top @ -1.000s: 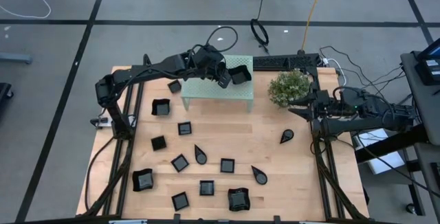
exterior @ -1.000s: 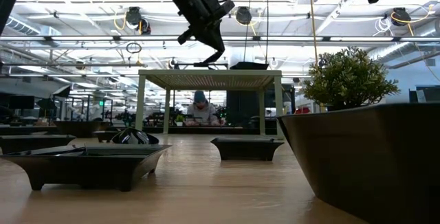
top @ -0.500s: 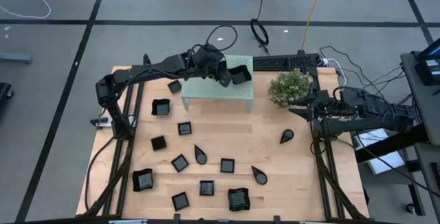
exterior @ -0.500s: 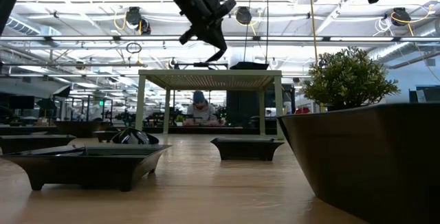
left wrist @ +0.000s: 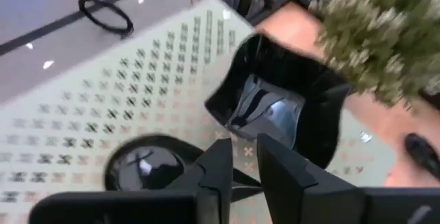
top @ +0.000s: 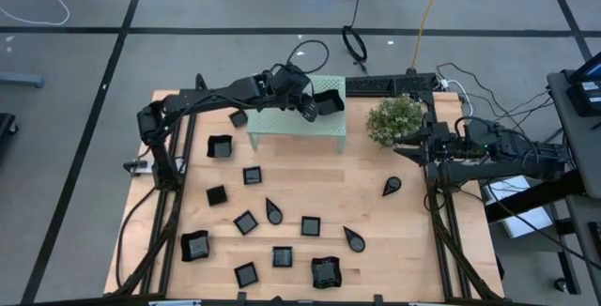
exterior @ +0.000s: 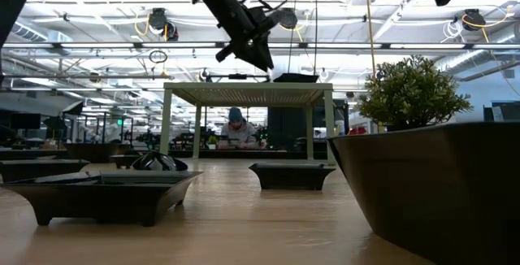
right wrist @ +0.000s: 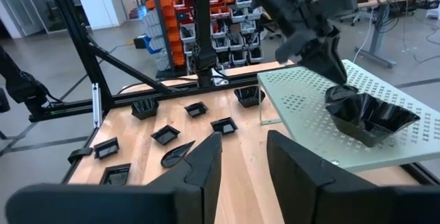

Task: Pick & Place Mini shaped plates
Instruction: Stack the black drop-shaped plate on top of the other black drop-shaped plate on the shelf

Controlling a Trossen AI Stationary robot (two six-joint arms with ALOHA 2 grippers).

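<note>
On mint-green perforated stand: curved-rim square plate, teardrop plate. Left end effector just above them, fingers slightly parted, gripping nothing. Right end effector beside plant, released. Other mini plates across tabletop.

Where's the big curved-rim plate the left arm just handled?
High view: the curved-rim plate sits on the mint-green stand, right end, beside the left gripper.

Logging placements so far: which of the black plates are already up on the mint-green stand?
The large glossy black curved-rim square plate and a teardrop plate, on the mint-green perforated stand beside the left claw. The other black plates lie on the wooden table.
</note>
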